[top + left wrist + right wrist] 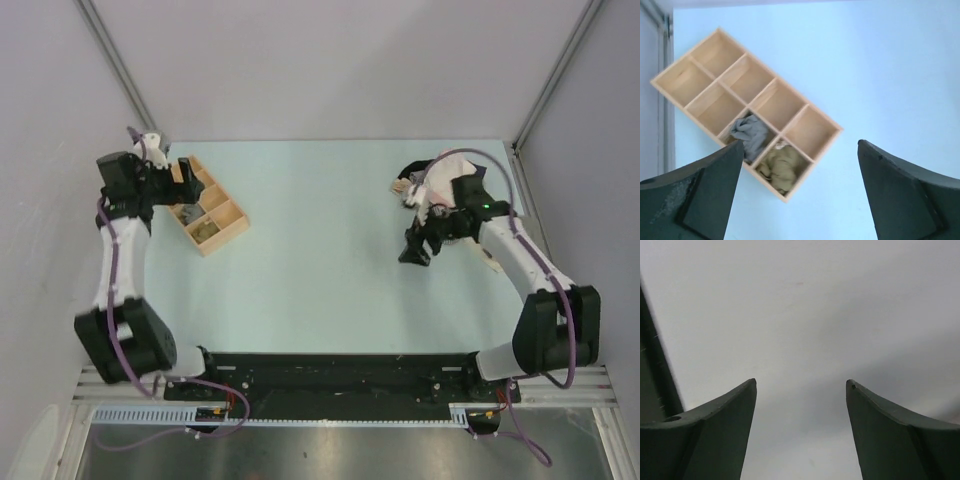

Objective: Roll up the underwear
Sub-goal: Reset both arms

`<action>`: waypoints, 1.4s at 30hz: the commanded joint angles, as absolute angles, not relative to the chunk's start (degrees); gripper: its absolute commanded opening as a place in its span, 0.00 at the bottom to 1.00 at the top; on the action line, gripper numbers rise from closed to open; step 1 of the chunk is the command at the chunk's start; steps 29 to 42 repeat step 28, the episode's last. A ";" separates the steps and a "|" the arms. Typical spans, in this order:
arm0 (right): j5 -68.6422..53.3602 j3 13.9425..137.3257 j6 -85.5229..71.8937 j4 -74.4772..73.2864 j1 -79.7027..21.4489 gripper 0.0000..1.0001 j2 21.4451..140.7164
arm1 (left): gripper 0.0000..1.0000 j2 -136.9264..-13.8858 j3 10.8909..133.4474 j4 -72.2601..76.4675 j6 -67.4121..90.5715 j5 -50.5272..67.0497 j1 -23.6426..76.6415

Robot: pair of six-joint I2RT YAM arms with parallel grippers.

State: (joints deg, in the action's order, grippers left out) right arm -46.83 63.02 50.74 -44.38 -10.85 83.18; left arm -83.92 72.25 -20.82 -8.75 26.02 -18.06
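The underwear (pixel 751 133) is a bunched grey cloth lying in one compartment of a wooden divider box (pixel 816 116), also seen as a dark bundle (pixel 186 212) from above. My left gripper (pixel 801 143) hangs above the box's far end, open and empty, apart from the cloth; from above it (pixel 172 188) sits at the box's left side. My right gripper (pixel 418 248) is on the right, in front of a garment pile. In its own wrist view the right gripper (pixel 801 382) is open with only a plain grey surface between its fingers.
An olive cloth bundle (pixel 782 168) fills the corner compartment next to the underwear; the other compartments hold nothing. A pile of pale pink-white and dark garments (pixel 440 172) lies at the back right. Grey walls and metal posts surround the pale table (pixel 320 250).
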 commanded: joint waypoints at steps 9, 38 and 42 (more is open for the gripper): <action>-34.12 68.55 7.49 -18.46 5.71 1.00 68.21 | 1.00 -42.47 52.65 -18.80 4.83 41.83 -8.70; -18.37 68.55 -0.96 -20.83 6.86 1.00 56.25 | 1.00 -21.36 43.33 -23.73 10.11 37.00 -8.79; -18.37 68.55 -0.96 -20.83 6.86 1.00 56.25 | 1.00 -21.36 43.33 -23.73 10.11 37.00 -8.79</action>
